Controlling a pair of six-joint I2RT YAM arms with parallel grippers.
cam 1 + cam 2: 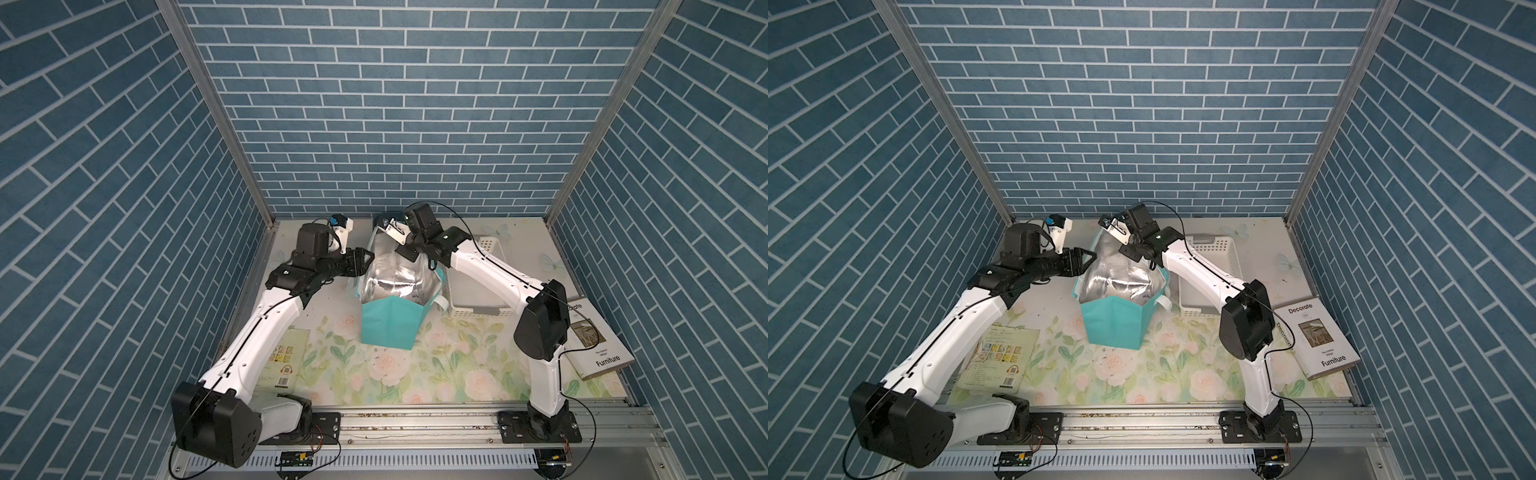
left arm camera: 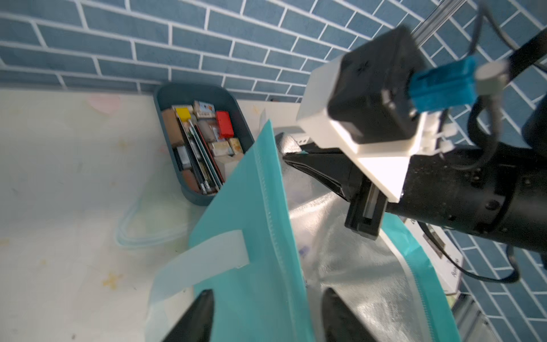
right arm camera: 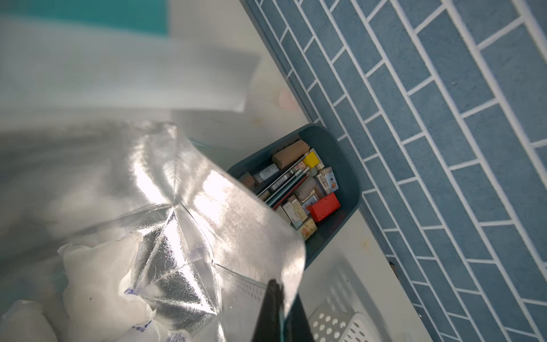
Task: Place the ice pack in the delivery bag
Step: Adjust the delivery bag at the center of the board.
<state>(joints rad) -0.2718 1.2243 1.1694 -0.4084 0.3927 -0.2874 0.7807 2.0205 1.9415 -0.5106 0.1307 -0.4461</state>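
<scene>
Already the ice pack (image 3: 100,275) lies down inside the delivery bag (image 1: 390,320), a crumpled white pouch on the foil lining. It sits below and inward of the right gripper (image 3: 275,293), whose jaws are pressed together on the bag's rim. Its long axis cannot be told from the folds. The left gripper (image 2: 268,296) stands spread astride the opposite wall, one finger outside the teal and one over the lining, holding nothing. The right arm looks nearer the pack; probably only freeing the rim remains.
</scene>
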